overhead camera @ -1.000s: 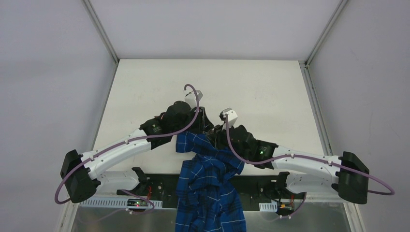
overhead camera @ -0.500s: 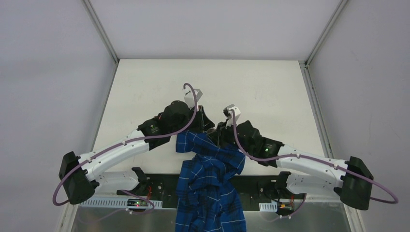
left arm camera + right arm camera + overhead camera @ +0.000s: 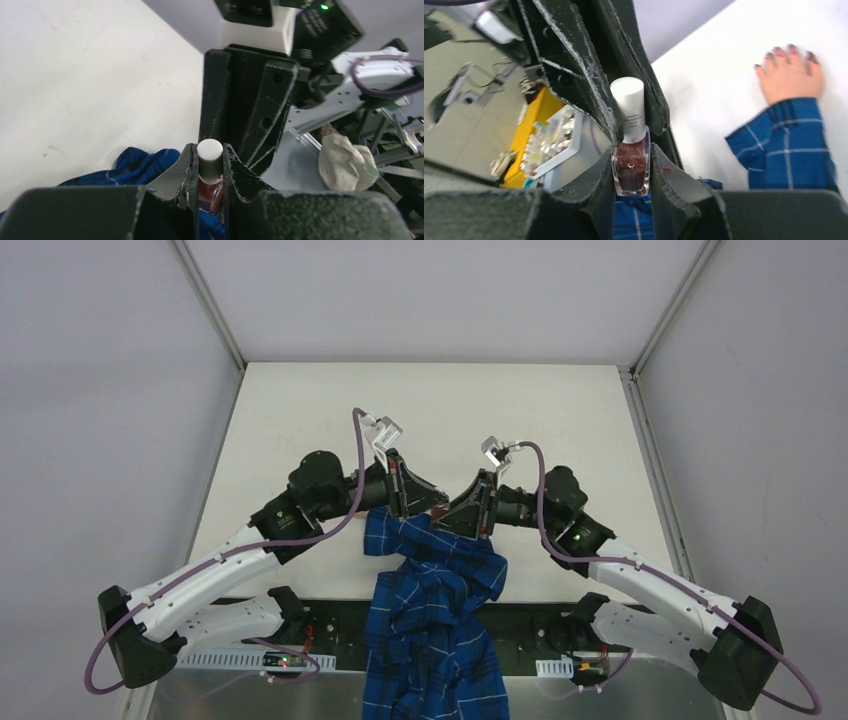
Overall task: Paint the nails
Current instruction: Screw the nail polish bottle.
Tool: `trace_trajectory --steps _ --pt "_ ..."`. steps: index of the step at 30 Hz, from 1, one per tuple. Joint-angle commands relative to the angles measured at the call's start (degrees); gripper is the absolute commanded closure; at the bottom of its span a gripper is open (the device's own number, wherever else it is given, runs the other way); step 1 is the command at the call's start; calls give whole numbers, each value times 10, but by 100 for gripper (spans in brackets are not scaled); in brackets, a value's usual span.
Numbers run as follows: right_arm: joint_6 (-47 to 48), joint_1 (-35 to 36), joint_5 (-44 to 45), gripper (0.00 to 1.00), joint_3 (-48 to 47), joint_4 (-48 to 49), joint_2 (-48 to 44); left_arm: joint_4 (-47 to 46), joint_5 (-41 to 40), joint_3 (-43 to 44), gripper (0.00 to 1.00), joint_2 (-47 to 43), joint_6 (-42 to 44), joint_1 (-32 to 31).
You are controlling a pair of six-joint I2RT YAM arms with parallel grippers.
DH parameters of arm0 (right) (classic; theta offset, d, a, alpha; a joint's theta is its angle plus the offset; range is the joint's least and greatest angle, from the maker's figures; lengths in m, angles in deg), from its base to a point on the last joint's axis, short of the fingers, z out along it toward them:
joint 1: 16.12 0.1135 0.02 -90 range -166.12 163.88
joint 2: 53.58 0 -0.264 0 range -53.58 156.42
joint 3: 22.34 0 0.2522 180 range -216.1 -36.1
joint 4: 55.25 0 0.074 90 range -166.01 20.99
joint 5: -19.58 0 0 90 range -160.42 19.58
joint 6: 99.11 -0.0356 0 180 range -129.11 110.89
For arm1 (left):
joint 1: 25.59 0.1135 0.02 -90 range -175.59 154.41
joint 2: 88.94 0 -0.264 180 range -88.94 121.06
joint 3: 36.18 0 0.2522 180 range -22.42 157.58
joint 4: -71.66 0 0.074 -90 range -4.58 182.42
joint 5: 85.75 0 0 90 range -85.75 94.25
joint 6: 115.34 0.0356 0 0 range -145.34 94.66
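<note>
Left tool [image 3: 209, 156], right tool [image 3: 631, 150]: I see both clamped on nail polish bottle [image 3: 630, 170], left at its white cap [image 3: 628, 107]. Dark-red nails [image 3: 791, 50]: beside bottle, on table [image 3: 714, 85].

Top camera was fixed above and behind the arm bases [image 3: 290, 605] and looked down over the whole surface [image 3: 300, 410]. Each wrist camera sat close behind its hand. The left hand [image 3: 209, 151] and right hand [image 3: 630, 150] faced one another. Both views shared the bottle [image 3: 210, 185] and blue sleeve [image 3: 135, 162].
</note>
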Motion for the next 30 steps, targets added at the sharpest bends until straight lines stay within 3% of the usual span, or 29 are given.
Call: trace_trajectory --steps 1,8,15,17,19,22,26,30 --pt "-87 -32 -80 100 -7 166 18 -27 213 -11 100 -36 41 -18" --pt "-154 -39 -159 100 -13 282 57 -42 259 -14 100 -59 58 -18" --pt "-127 -39 -131 100 -14 238 58 -43 225 -15 97 -59 61 -18" --pt "-117 -39 -115 100 -13 215 52 -43 201 -19 80 -60 60 -18" --pt "-105 -39 -101 100 -11 190 41 -43 186 -23 53 -60 61 -18" --pt "-81 -38 -76 100 -9 139 20 -42 176 -26 27 -56 60 -18" --pt "-44 -38 -35 100 -18 47 -14 -34 144 -27 10 -54 66 -17" --pt "2 -38 -11 100 -37 -47 -41 -2 83 -18 3 -54 80 -14"
